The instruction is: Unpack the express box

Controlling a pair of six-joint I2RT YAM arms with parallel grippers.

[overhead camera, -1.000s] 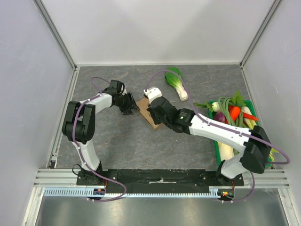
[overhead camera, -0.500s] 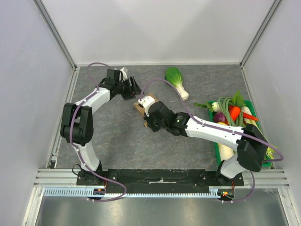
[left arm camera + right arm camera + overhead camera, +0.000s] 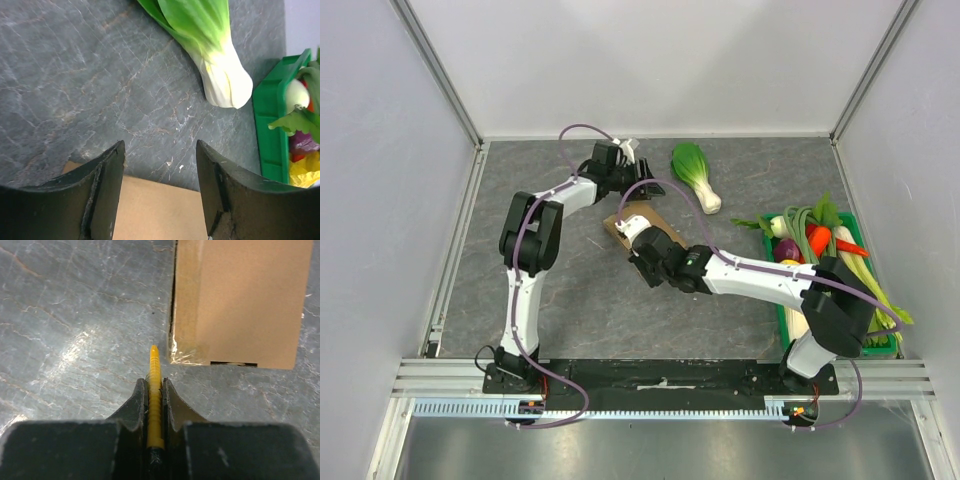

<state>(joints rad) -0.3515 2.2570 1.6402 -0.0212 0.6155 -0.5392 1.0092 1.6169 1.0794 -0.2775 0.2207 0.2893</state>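
Although both arms are at the small flat brown cardboard express box [image 3: 653, 216], it looks sealed: the right wrist view shows shiny tape at one corner and no flap raised. It lies on the grey stone-patterned table [image 3: 570, 300], slightly toward 12 o'clock from the centre, with the green-and-white bok choy [image 3: 695, 172] at its 1 o'clock. The right pincer [image 3: 155, 385] is clamped tight on a thin yellow ridged blade [image 3: 154, 362], its tip just beside that taped corner. The left pincer [image 3: 160, 150] hangs over the box's far edge, parted and empty. I judge that slitting, opening and emptying all remain.
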